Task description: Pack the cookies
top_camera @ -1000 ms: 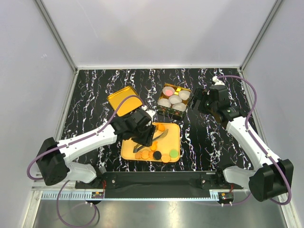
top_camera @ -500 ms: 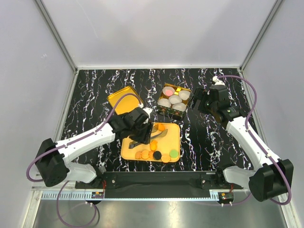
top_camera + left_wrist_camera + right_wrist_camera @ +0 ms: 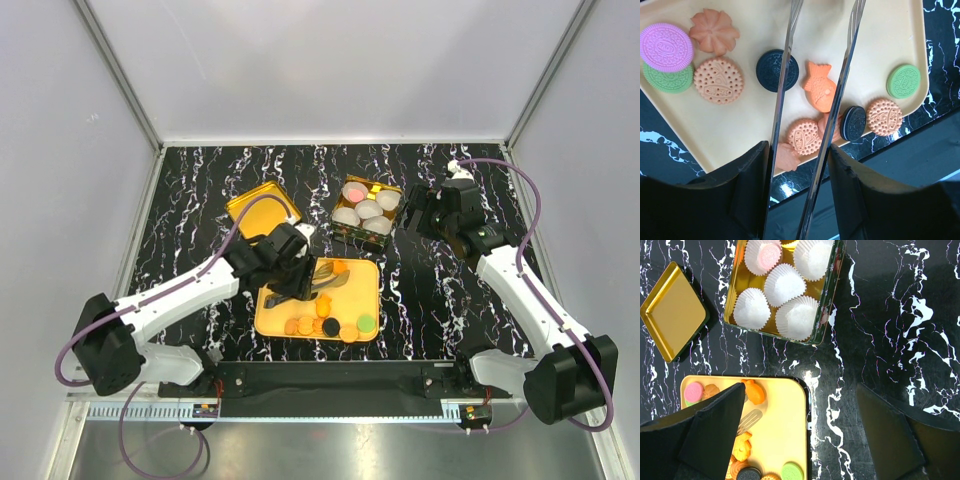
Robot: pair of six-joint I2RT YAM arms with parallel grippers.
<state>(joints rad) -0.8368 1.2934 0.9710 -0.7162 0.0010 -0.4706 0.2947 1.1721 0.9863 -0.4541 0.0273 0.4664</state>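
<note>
The cookies point(image 3: 325, 322) lie on a yellow tray point(image 3: 362, 292), mostly along its near edge. They are orange, black, pink and green: a black one point(image 3: 771, 70), an orange fish point(image 3: 820, 92), a pink one point(image 3: 666, 47). My left gripper point(image 3: 287, 265) hangs over the tray's left part, shut on metal tongs point(image 3: 782, 100). The blades stand apart above the cookies, and the one tip point(image 3: 747, 421) in the right wrist view is bare. One pink cookie point(image 3: 769, 255) sits in a paper cup in the tin point(image 3: 396, 220). My right gripper point(image 3: 420, 212) hovers open and empty, right of the tin.
The tin point(image 3: 829, 315) holds several white paper cups point(image 3: 785, 284). Its gold lid point(image 3: 262, 210) lies on the black marbled table left of the tin, behind my left arm. Grey walls close the table on three sides.
My left gripper has drawn back a little toward the tray's far left, carrying the tongs with it. The right arm has not moved.
</note>
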